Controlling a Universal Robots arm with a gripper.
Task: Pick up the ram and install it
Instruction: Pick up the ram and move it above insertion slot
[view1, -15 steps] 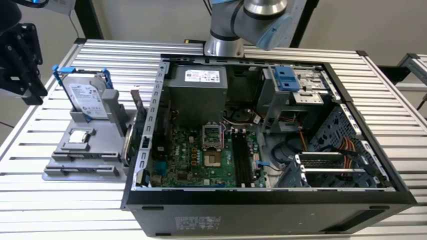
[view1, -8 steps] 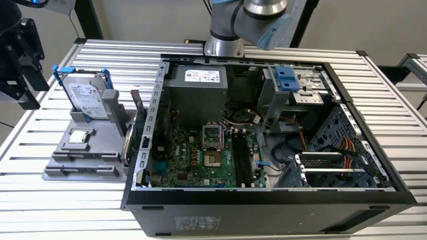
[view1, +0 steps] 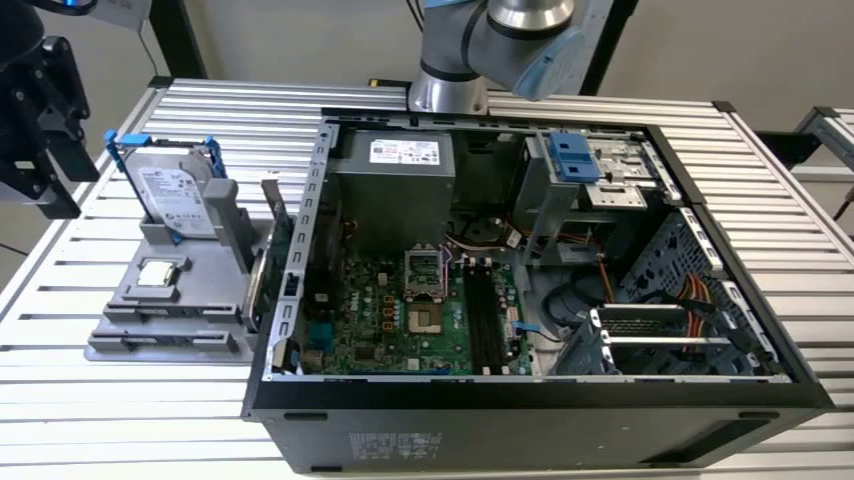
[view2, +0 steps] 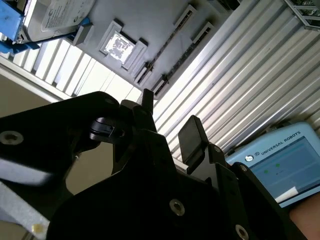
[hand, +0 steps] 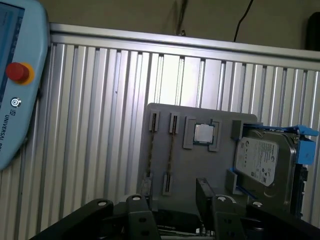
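The ram (hand: 171, 150) is a thin dark stick standing on edge in a slot of the grey holder (hand: 200, 165), which lies on the slatted table. In the second wrist view the ram (view2: 170, 42) runs between two slot ends of the holder (view2: 150, 20). My gripper (hand: 170, 200) hovers above the holder, open, with nothing between its black fingers (hand: 205, 195). The second wrist view also shows the gripper (view2: 170, 115) open and high over the table. In the exterior view the gripper (view1: 54, 200) hangs at the far left, beyond the holder (view1: 167, 300). The motherboard's long memory slots (view1: 483, 320) lie inside the open computer case (view1: 534, 400).
A silver hard drive (view1: 174, 195) in a blue frame stands at the holder's back, with a processor chip (view1: 158, 270) in front of it. A green expansion card (view1: 267, 260) stands between holder and case. A blue teach pendant (hand: 15, 75) lies on the table.
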